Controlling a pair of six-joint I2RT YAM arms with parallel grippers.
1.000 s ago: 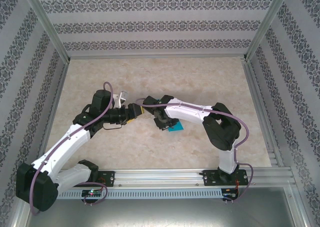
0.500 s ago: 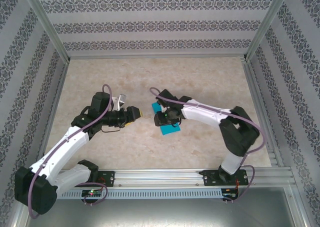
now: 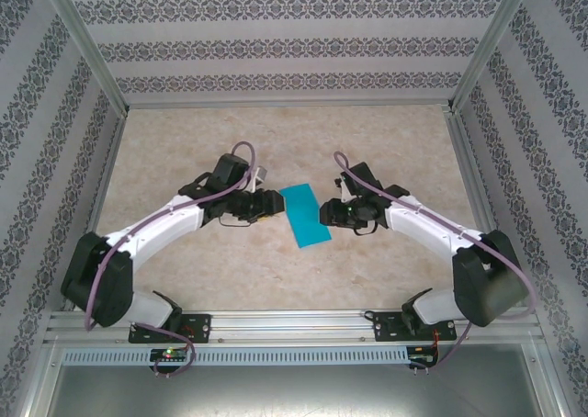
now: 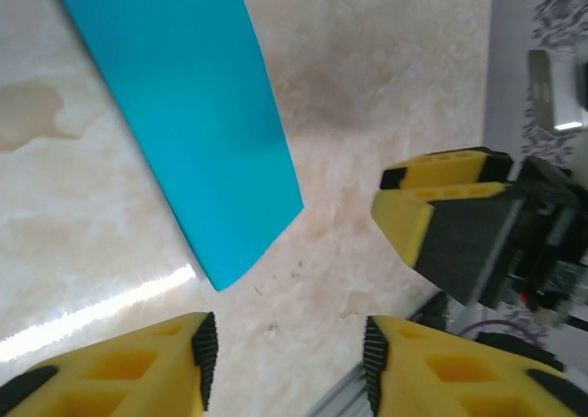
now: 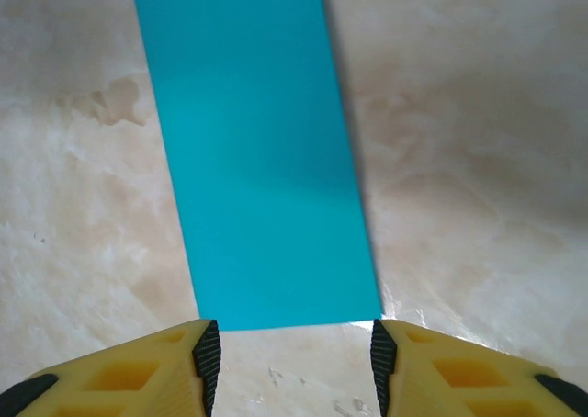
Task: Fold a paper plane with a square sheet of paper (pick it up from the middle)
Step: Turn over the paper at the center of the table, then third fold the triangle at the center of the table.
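The square sheet of paper (image 3: 304, 213) lies flat on the marble-look table (image 3: 367, 151) as a long narrow teal-blue rectangle, slanted, not a plane shape. My left gripper (image 3: 267, 204) stands open just left of the sheet, with bare table between its fingers. In the left wrist view the paper (image 4: 184, 114) lies ahead to the left of the left gripper (image 4: 287, 362), and a yellow finger of the right gripper (image 4: 441, 229) shows opposite. My right gripper (image 3: 325, 214) is open at the sheet's right side. In the right wrist view the paper's short edge (image 5: 257, 160) ends just before the right gripper (image 5: 289, 357).
Patterned walls (image 3: 294, 50) with aluminium posts close in the table at the back and both sides. A metal rail (image 3: 294, 323) carrying both arm bases runs along the near edge. The table is bare behind the paper.
The right arm has drawn back to the right, off the paper, and its jaws have widened. The left arm has swung in to the sheet's left edge, its jaws narrower. The paper now lies uncovered.
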